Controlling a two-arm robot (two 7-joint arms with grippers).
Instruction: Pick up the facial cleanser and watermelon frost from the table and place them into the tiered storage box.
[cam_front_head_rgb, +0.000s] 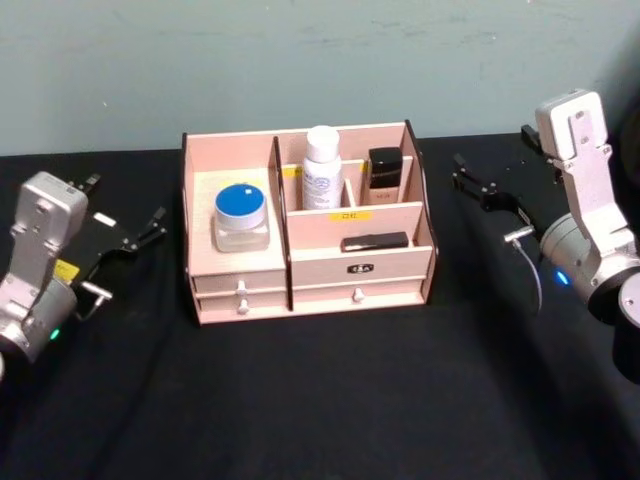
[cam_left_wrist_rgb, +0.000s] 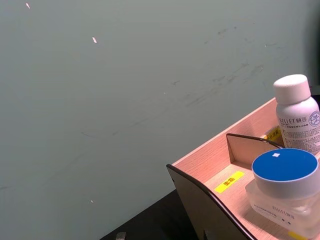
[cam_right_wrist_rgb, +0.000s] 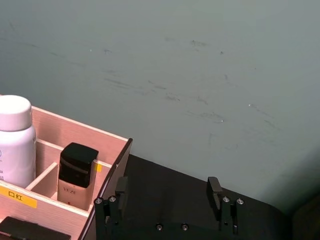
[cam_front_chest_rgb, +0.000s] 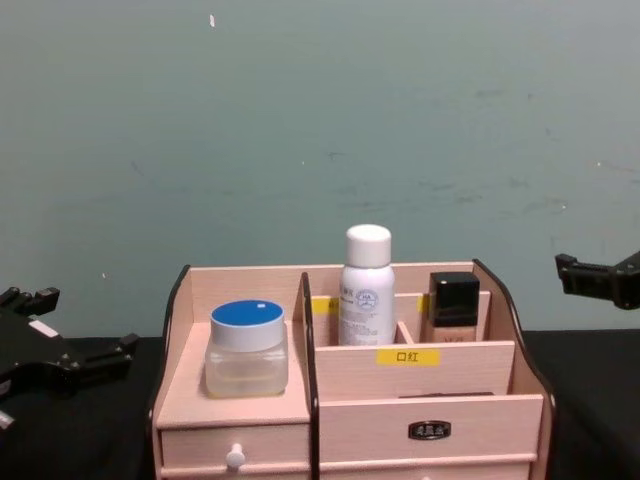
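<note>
The tiered storage box (cam_front_head_rgb: 240, 262) stands mid-table, pale wood with dark edges and yellow labels. On its left shelf sits a clear jar with a blue lid (cam_front_head_rgb: 241, 216) (cam_left_wrist_rgb: 284, 187) (cam_front_chest_rgb: 247, 347). A white bottle (cam_front_head_rgb: 322, 168) (cam_front_chest_rgb: 366, 285) (cam_right_wrist_rgb: 15, 140) stands upright in a back compartment. I cannot tell which of these is the facial cleanser or the watermelon frost. My left gripper (cam_front_head_rgb: 125, 212) (cam_front_chest_rgb: 65, 332) hovers open and empty left of the box. At the box's right my right gripper (cam_front_head_rgb: 498, 168) (cam_right_wrist_rgb: 167, 196) is open and empty too.
A black-capped bottle (cam_front_head_rgb: 385, 176) (cam_right_wrist_rgb: 75, 175) stands in the back right compartment, and a flat black item (cam_front_head_rgb: 375, 241) lies on the front tier. Three drawers with knobs (cam_front_head_rgb: 241, 291) face me. Black cloth (cam_front_head_rgb: 330, 400) covers the table; a grey-green wall (cam_front_chest_rgb: 320, 120) rises behind.
</note>
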